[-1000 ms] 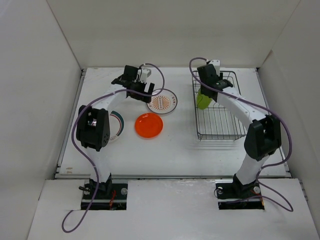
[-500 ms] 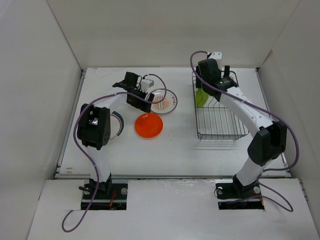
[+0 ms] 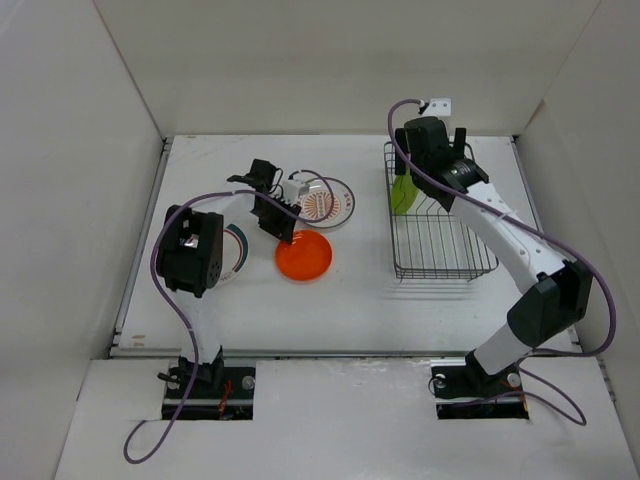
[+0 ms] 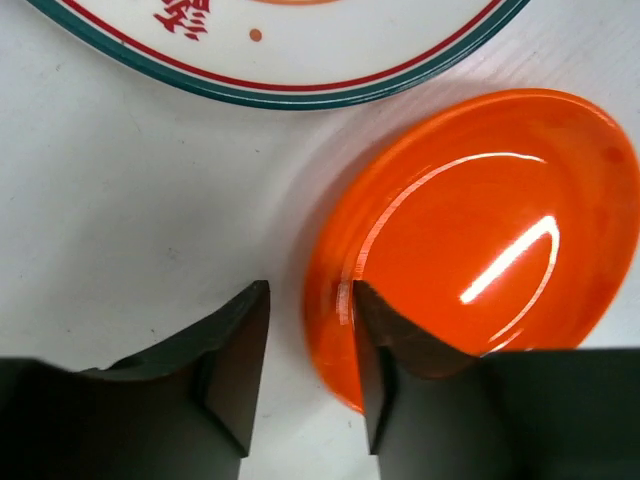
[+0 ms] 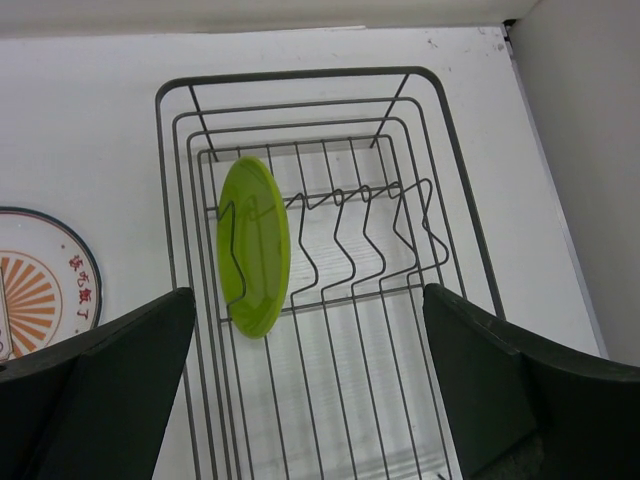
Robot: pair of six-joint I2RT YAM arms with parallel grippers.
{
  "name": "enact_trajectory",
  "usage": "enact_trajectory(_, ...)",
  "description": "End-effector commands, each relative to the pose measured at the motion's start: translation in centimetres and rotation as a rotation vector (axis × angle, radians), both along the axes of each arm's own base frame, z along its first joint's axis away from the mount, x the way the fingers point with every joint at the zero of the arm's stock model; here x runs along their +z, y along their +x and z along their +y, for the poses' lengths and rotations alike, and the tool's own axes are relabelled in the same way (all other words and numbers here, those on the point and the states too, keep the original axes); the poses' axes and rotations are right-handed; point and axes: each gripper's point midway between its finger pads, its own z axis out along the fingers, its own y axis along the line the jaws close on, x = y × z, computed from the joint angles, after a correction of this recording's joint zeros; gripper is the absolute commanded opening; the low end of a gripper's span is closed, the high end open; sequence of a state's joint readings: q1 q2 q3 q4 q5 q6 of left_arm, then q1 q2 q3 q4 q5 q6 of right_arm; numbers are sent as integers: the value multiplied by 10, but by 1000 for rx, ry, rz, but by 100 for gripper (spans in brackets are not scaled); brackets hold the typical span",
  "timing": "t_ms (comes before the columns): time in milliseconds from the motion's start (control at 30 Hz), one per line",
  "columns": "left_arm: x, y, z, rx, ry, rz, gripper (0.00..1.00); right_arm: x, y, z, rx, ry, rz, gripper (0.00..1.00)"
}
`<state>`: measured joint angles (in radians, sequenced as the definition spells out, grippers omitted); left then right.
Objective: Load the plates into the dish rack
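Note:
The orange plate (image 3: 304, 257) (image 4: 480, 230) lies flat on the table. My left gripper (image 3: 290, 235) (image 4: 305, 300) straddles its left rim with narrowed jaws: one finger rests on the plate's inner face and the other stands a little clear of the rim. The sunburst plate (image 3: 325, 203) (image 4: 300, 50) lies just beyond. A white plate with a dark rim ring (image 3: 232, 250) lies partly under the left arm. The lime green plate (image 3: 403, 193) (image 5: 255, 245) stands upright in the dish rack (image 3: 440, 240) (image 5: 300, 75). My right gripper (image 3: 445, 160) (image 5: 308, 293) hovers open above the rack, holding nothing.
White walls enclose the table on the left, back and right. The rack sits close to the right wall and has several divider slots to the right of the lime plate. Purple cables loop from both arms.
My left gripper dropped onto the orange plate's rim and narrowed its jaws, nudging the plate slightly toward me. My right gripper opened, let go of the lime plate in the rack and lifted away.

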<state>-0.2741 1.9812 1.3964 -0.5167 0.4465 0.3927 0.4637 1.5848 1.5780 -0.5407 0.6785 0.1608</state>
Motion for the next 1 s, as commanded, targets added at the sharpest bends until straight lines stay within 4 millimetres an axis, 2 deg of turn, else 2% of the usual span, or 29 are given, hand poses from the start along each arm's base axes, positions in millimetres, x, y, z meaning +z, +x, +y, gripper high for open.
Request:
enact_trajectory(0, -4, -9, 1, -21, -41, 52, 33, 15, -1, 10, 25, 14, -50, 100)
enact_trajectory(67, -5, -7, 5, -11, -39, 60, 32, 15, -1, 10, 25, 14, -50, 100)
enact_trajectory(200, -5, -6, 7, -5, -47, 63, 22, 13, -2, 9, 25, 10, -42, 100)
enact_trajectory(233, -8, -6, 9, 2, -55, 75, 16, 13, -2, 9, 25, 10, -42, 100)
enact_trajectory(367, -7, -8, 10, -2, -71, 84, 16, 12, -2, 13, 41, 18, -37, 100)
enact_trajectory(433, -7, -11, 8, -5, -79, 95, 4, 8, -3, 12, 41, 14, -29, 100)
enact_trajectory(467, -7, -11, 8, -5, -79, 95, 0, 8, -2, 14, 50, 19, -27, 100)
enact_trajectory(533, 0, -10, 6, -9, -92, 90, 0, 4, -2, 18, 68, 27, -21, 100)
enact_trajectory(567, 1, -12, 5, -11, -100, 101, 0, 3, 0, 30, 128, 64, -18, 100)
enact_trajectory(600, 11, -9, 3, -16, -115, 79, 0, 1, 5, 39, 181, 89, -27, 100)
enact_trajectory(633, 17, -10, 4, -1, -133, 83, 0, -5, 2, 51, 258, 113, -18, 100)
enact_trajectory(667, 38, -9, -3, -17, -179, 55, 0, 2, -1, 57, 342, 132, -42, 100)
enact_trajectory(700, 50, -9, -6, -25, -200, 38, 0, 3, -8, 81, 494, 200, -43, 100)
enact_trajectory(733, 65, -4, -10, -35, -223, 1, 0, 15, -6, 90, 562, 245, -106, 100)
enact_trajectory(767, 87, -4, -8, -36, -244, -41, 0, 9, -17, 95, 631, 263, -109, 100)
enact_trajectory(833, 118, -1, -13, -55, -282, -106, 0, 13, -30, 115, 800, 319, -128, 100)
enact_trajectory(933, 162, -7, -17, -81, -326, -176, 0, 11, -42, 135, 952, 338, -142, 100)
enact_trajectory(967, 177, -6, -18, -90, -339, -206, 0, 17, -42, 137, 979, 336, -169, 100)
